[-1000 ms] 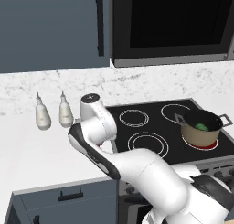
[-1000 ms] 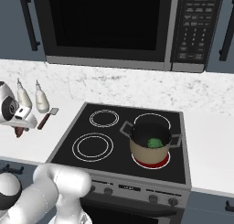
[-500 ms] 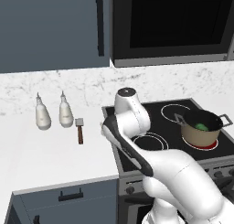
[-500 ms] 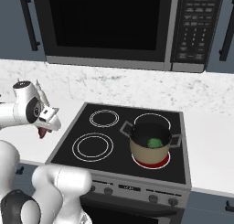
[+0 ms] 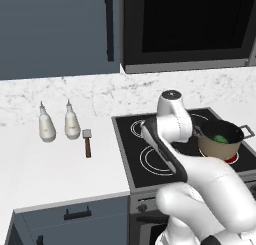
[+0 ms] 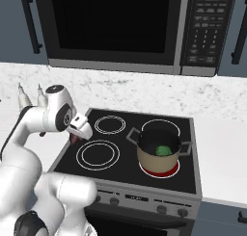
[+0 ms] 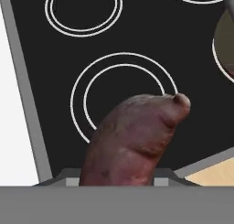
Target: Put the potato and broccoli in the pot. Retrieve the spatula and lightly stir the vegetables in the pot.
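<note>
My gripper [image 6: 80, 130] is shut on the potato [image 7: 136, 141], a dark reddish-brown tuber, and hangs over the stove's front left burner [image 7: 123, 97]. A bit of the potato [image 6: 73, 137] shows under the hand in the right base view. The tan pot [image 6: 159, 154] stands on the front right burner, which glows red, with the green broccoli [image 6: 163, 150] inside it. The left base view also has the pot [image 5: 220, 145] and the broccoli [image 5: 219, 138], right of my arm. The spatula [image 5: 87, 142] lies flat on the white counter left of the stove.
Two white pointed bottles [image 5: 46, 127] [image 5: 72, 124] stand on the counter just left of the spatula. The black stove top [image 6: 126, 159] has four burners. A microwave [image 6: 116, 30] hangs above it, and the pot's grey handles stick out sideways.
The arm has swung right, from the counter by the bottles to above the stove's left burners, carrying the potato. The spatula, earlier behind the arm, is now in plain sight.
</note>
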